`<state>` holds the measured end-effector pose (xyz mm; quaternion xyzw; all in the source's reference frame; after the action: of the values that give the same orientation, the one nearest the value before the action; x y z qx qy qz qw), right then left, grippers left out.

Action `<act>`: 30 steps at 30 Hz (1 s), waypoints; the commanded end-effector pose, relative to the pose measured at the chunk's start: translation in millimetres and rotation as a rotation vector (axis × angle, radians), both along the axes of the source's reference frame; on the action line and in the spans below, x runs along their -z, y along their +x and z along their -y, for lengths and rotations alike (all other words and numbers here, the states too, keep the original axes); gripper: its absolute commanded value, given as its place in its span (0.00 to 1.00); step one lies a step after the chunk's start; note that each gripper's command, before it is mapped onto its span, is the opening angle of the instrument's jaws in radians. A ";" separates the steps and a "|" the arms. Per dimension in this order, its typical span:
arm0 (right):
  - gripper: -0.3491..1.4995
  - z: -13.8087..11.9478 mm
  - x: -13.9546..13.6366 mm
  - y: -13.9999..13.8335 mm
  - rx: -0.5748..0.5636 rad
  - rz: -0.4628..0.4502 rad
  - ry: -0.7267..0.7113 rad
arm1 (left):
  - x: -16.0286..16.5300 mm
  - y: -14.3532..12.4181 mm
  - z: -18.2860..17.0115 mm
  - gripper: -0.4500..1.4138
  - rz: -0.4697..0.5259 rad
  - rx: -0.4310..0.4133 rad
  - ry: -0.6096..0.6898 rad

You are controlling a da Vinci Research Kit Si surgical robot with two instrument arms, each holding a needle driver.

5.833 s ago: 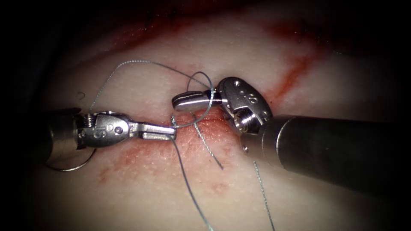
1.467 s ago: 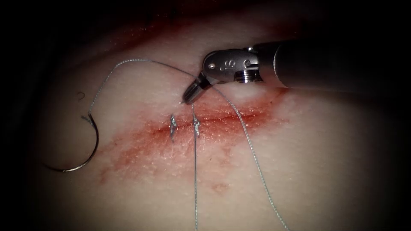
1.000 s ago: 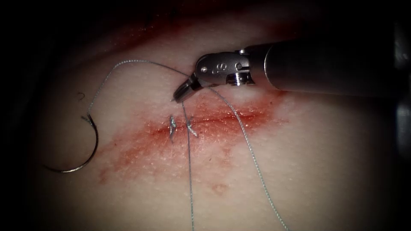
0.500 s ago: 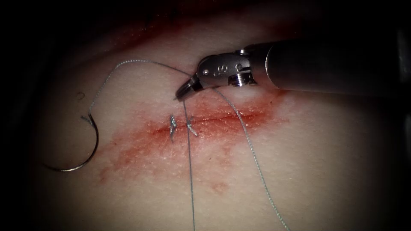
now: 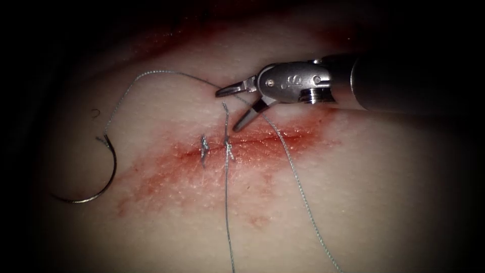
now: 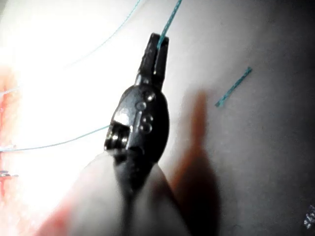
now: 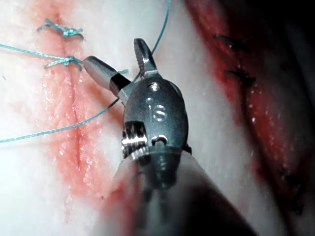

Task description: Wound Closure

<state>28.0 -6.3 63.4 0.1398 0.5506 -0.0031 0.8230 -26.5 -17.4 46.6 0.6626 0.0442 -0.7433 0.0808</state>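
two jaws of the right tool (image 5: 230,108), half a second ago pinched on the thread (image 5: 226,202), now gape empty above the cut (image 5: 262,139); left tool (image 6: 156,49) grips thread; needle (image 5: 98,177) lies loose on tissue (image 5: 353,212), left

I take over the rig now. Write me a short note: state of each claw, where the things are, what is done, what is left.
Right claw: open, holding nothing, above the cut.
Left claw: shut on the thin teal thread.
Curved steel needle: lies free on the pale pork tissue, left of the cut, not in the tissue.
Done: two knotted stitches cross the reddened cut.
Left: thread tails are uncut; the cut's right part has no stitch.
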 end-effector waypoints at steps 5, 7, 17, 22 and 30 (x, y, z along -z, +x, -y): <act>0.77 1.1 1.6 -1.1 -0.087 -0.031 0.029 | 0.4 2.3 -3.6 0.00 -0.042 0.036 -0.086; 0.77 1.5 1.7 -1.0 -0.090 -0.043 0.029 | 0.8 2.8 -4.6 0.00 -0.048 0.041 -0.104; 0.25 5.8 3.0 2.6 -0.074 -0.230 0.066 | 4.1 4.7 -12.4 0.00 -0.019 0.080 -0.271; 0.07 8.0 2.0 4.7 -0.053 -0.264 0.070 | 3.8 5.1 -14.4 0.00 0.001 0.072 -0.318; 0.00 9.5 0.6 7.5 -0.028 -0.319 0.137 | 2.8 4.9 -15.6 0.00 0.068 0.034 -0.353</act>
<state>34.7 -15.5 62.3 0.1902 0.6801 0.0245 0.7075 -20.9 -1.3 43.3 0.6663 -0.1023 -0.7144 0.1875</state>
